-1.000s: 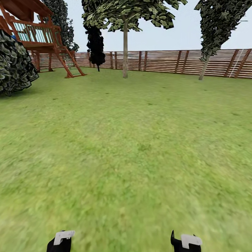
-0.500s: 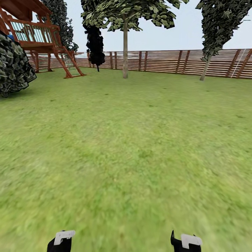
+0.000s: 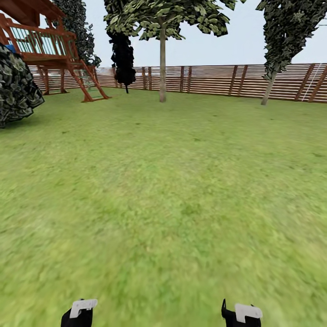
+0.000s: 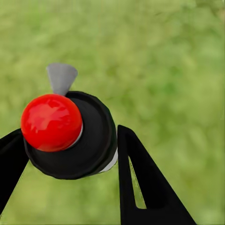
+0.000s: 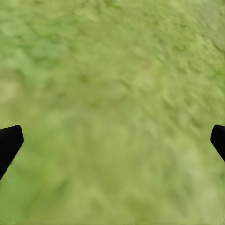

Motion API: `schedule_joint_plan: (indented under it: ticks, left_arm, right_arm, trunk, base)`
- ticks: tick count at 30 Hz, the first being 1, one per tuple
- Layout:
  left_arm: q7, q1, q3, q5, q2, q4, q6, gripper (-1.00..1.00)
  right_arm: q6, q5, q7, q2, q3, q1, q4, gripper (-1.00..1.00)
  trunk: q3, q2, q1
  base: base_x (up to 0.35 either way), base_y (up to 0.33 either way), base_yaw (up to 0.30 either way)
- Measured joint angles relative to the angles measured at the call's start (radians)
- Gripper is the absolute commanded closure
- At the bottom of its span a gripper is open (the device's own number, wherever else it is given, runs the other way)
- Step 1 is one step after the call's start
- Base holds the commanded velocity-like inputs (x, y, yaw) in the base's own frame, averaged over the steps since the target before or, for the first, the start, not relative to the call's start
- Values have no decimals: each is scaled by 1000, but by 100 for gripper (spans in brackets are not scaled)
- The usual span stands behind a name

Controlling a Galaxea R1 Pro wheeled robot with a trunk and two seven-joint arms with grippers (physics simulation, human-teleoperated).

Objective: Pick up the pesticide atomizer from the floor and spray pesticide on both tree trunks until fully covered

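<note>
In the left wrist view my left gripper (image 4: 70,140) is shut on the pesticide atomizer (image 4: 70,136), which has a black cap, a red ball (image 4: 50,122) on top and a grey nozzle (image 4: 61,77). The left gripper (image 3: 78,313) and right gripper (image 3: 240,313) both peek in at the head view's bottom edge. My right gripper (image 5: 115,136) is open over bare grass. Far ahead across the garden lawn (image 3: 163,190), a tree (image 3: 162,68) with a straight bare trunk and blocky green leaves stands before the fence (image 3: 218,81). The pesticide cloud is out of view.
A red-brown wooden play tower with a ladder (image 3: 54,50) stands at the back left, with a dark leafy shrub (image 3: 16,86) in front of it. A black columnar tree (image 3: 122,54) and a leaning thin-stemmed dark tree (image 3: 277,50) rise near the fence.
The whole head view has shifted: the shrub and play tower slid left and the right tree edged right, so the camera moved. Both grippers hold the same pose.
</note>
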Motion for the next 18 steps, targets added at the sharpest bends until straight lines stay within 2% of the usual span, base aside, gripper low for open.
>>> schedule_joint_plan:
  ticks: [18]
  left_arm:
    - [0,0,0,0,0,0,0,100]
  right_arm:
    - [0,0,0,0,0,0,0,-100]
  trunk:
    - [0,0,0]
  base:
    - [340,0,0]
